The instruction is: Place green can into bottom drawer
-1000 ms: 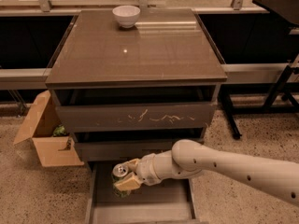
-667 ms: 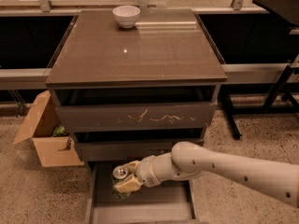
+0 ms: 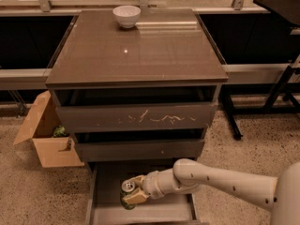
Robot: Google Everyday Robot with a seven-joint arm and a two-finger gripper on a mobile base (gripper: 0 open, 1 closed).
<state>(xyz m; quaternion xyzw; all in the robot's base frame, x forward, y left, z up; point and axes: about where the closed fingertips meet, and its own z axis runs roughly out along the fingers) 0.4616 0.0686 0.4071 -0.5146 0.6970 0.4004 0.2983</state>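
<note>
The green can (image 3: 126,194) shows its silver top and pull tab. It is held upright inside the open bottom drawer (image 3: 164,211), at the left part of its flat floor. My gripper (image 3: 132,192) reaches in from the right on a white arm and is shut on the can, with tan fingers (image 3: 137,196) on either side of it. Whether the can's base touches the drawer floor cannot be told.
The cabinet top (image 3: 136,46) carries a white bowl (image 3: 126,16) at the back. The scratched top drawer (image 3: 136,117) and the plain middle drawer (image 3: 139,149) are nearly shut. An open cardboard box (image 3: 44,135) stands left of the cabinet. Black table legs (image 3: 276,93) stand at the right.
The gripper with the can has sunk slightly lower into the bottom drawer. Nothing else has moved.
</note>
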